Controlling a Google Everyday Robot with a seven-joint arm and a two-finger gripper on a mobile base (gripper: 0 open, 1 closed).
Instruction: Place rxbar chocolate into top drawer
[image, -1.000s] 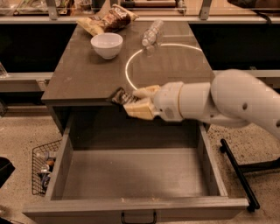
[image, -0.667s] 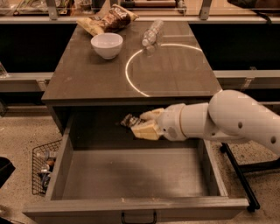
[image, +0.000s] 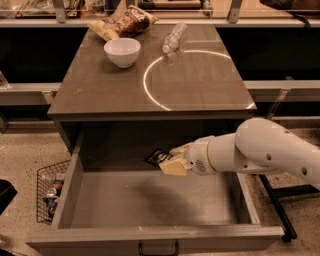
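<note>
The top drawer (image: 155, 234) stands pulled out under the grey counter, a wide grey box with a small black handle on its front. My gripper (image: 169, 161) reaches in from the right and sits inside the drawer near its back wall, above the floor. It is opening around the rxbar chocolate (image: 155, 156), a small flat black wrapper with white lettering that sticks out to the left of the yellowish fingers (image: 175, 167).
On the counter (image: 200, 90) stand a white bowl (image: 122, 51), chip bags (image: 122, 23) at the far edge and a clear plastic bottle (image: 173, 38) lying down. A wire basket (image: 50, 189) sits on the floor left of the drawer. A black stand leg (image: 275, 202) is at right.
My gripper has moved down from the counter's front edge into the drawer, carrying the black bar with it.
</note>
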